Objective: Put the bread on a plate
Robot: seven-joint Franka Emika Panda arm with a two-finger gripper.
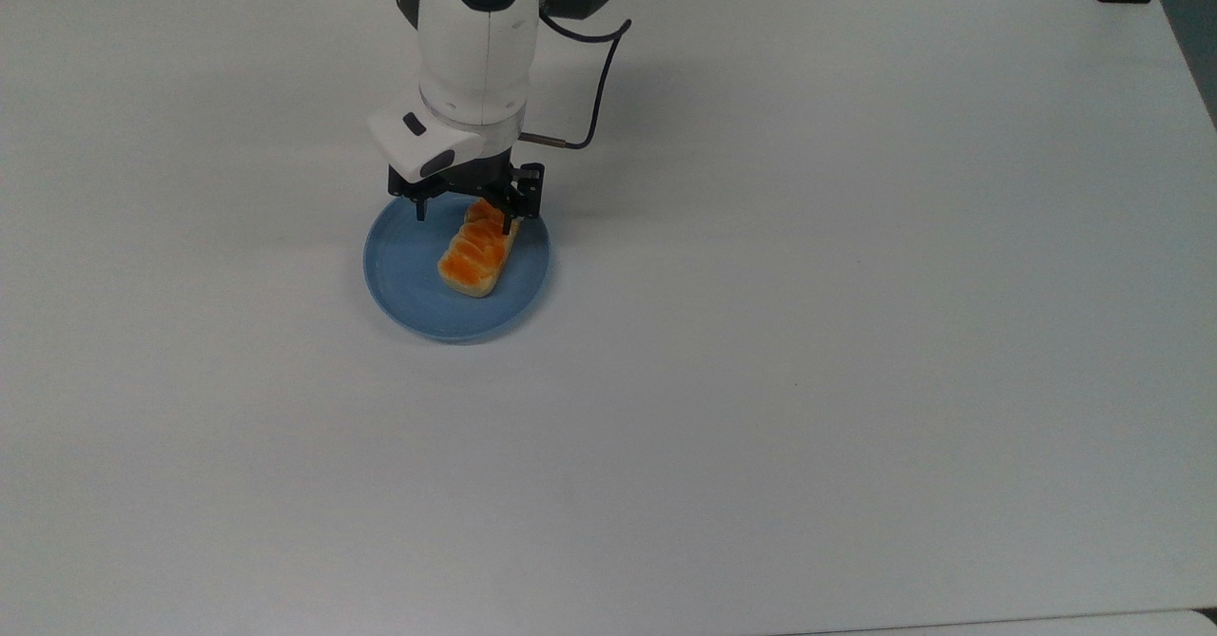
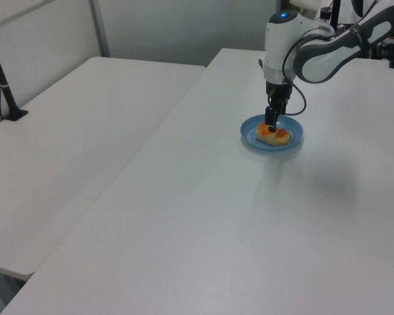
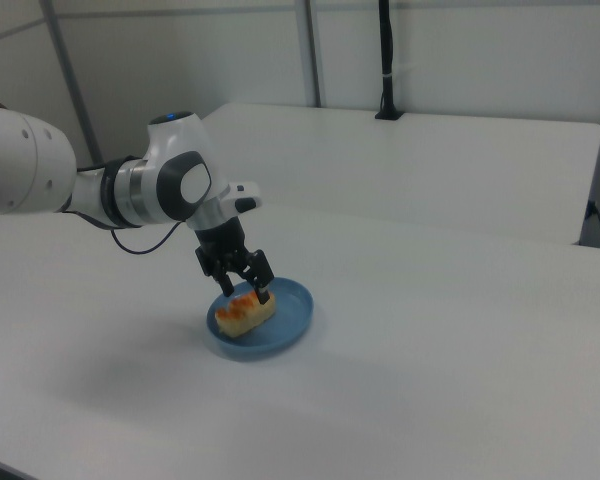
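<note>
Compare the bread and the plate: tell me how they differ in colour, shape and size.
Colour: the bread has an orange-brown glazed top over pale cream sides; the plate is plain light blue.
Shape: the bread is an oblong loaf with a ridged top; the plate is round and shallow with a low rim.
Size: the bread is much smaller and lies wholly inside the plate.
Shared: both sit under the open gripper.
</note>
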